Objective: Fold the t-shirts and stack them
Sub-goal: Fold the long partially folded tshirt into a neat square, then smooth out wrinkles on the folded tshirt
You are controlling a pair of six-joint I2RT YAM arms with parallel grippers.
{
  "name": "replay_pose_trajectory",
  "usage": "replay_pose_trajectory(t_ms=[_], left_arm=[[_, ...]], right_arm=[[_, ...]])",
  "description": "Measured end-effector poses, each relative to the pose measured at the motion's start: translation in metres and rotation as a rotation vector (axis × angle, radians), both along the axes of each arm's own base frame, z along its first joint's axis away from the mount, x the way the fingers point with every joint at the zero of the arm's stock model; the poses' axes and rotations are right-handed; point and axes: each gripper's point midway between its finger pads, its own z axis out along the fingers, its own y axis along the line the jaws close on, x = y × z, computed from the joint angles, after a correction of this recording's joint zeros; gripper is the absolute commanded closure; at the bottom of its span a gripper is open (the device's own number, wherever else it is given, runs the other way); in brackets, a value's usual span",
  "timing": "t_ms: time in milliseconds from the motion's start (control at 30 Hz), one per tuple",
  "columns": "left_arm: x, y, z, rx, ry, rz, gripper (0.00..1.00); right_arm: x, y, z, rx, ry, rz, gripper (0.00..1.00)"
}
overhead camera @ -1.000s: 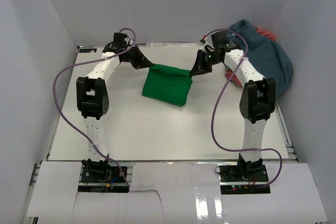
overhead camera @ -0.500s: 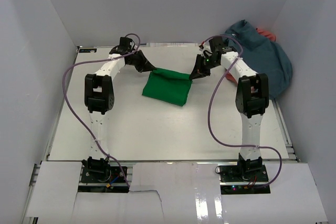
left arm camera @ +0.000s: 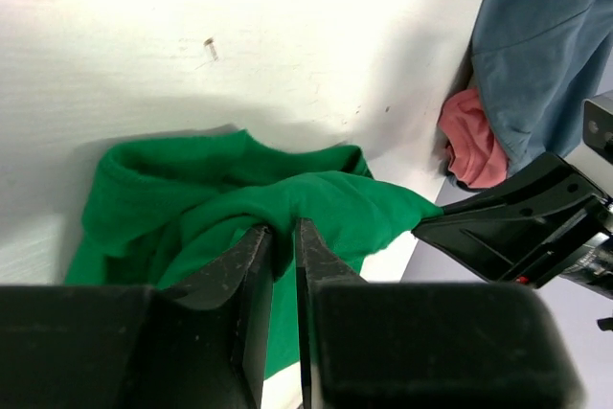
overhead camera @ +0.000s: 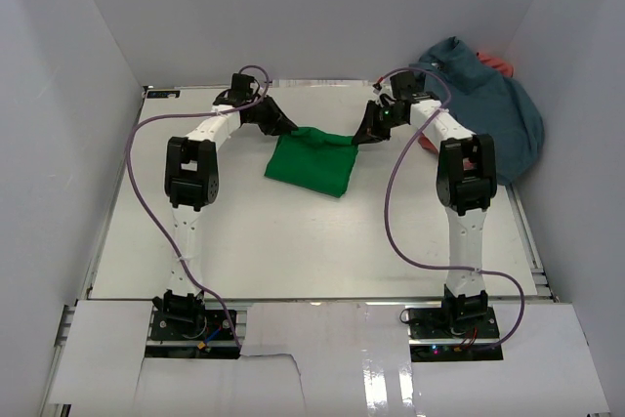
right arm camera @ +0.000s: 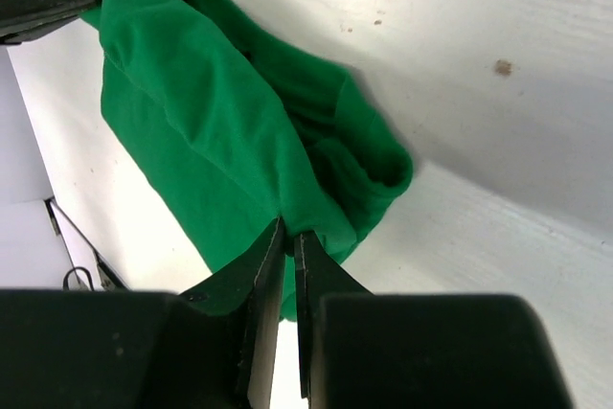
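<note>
Left gripper point(left arm camera: 284, 237) was squeezed down to a sliver on a fold of the green t-shirt point(overhead camera: 312, 161), at its far-left corner. Right gripper point(right arm camera: 287, 235) was the same deal, jaws nearly closed on cloth at the far-right corner. Between them the shirt's far edge looked raised a bit off the table point(overhead camera: 293, 251), the rest draping down and lying flat toward the near side, around mid-table. My read: a fold in hand, with that held edge meant to go over the body of the shirt.

To do it well, I'd move both arms at the same pace and height so the edge runs taut and straight; if one corner lags, the fold goes skewed. Set the edge down before letting go, don't drop it. The left wrist view showed bunching near the collar, so a slight outward pull might smooth that.

The slate blue-grey t-shirt point(overhead camera: 493, 104) and coral red t-shirt point(left arm camera: 469, 141) sat heaped at the far right, beside the right arm.
</note>
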Motion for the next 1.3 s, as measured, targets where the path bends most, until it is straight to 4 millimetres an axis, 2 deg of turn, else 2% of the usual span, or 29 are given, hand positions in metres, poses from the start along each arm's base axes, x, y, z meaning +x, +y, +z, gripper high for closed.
replay_pose_trajectory(t_ms=[67, 133, 200, 300, 333, 367, 533, 700, 867, 1000, 1200, 1300], left_arm=[[0.003, -0.002, 0.002, -0.006, -0.014, 0.006, 0.75], [0.006, -0.003, 0.004, -0.012, -0.024, 0.01, 0.74], [0.007, -0.004, 0.006, -0.017, -0.025, 0.015, 0.72], [0.009, -0.004, 0.008, -0.021, -0.028, 0.025, 0.67], [0.011, -0.004, 0.009, -0.021, -0.033, 0.028, 0.62], [0.012, -0.004, 0.01, -0.02, -0.038, 0.032, 0.62], [0.023, -0.002, 0.021, -0.014, -0.073, 0.058, 0.61], [0.042, 0.006, 0.048, -0.01, -0.159, 0.088, 0.6], [0.052, 0.013, 0.06, 0.006, -0.236, 0.083, 0.61], [0.039, 0.013, 0.053, 0.0, -0.261, 0.013, 0.62], [0.006, -0.002, 0.029, -0.038, -0.255, -0.156, 0.63], [-0.004, -0.01, 0.027, -0.049, -0.272, -0.219, 0.63]], right_arm=[[0.004, -0.001, -0.002, 0.008, -0.006, -0.014, 0.85], [0.009, -0.002, -0.005, 0.013, -0.01, -0.027, 0.77], [0.014, -0.003, -0.009, 0.02, -0.013, -0.041, 0.74], [0.021, -0.006, -0.013, 0.028, -0.018, -0.059, 0.6], [0.024, -0.007, -0.015, 0.032, -0.022, -0.066, 0.54], [0.025, -0.007, -0.016, 0.036, -0.024, -0.074, 0.52], [0.033, -0.01, -0.017, 0.047, -0.053, -0.092, 0.5], [0.041, -0.009, -0.014, 0.062, -0.091, -0.099, 0.49], [0.032, -0.01, -0.017, 0.067, -0.1, -0.1, 0.49], [0.019, -0.011, -0.01, 0.084, -0.131, -0.099, 0.48], [0.008, -0.007, 0.023, 0.134, -0.2, -0.075, 0.47], [0.0, -0.002, 0.03, 0.148, -0.21, -0.056, 0.48]])
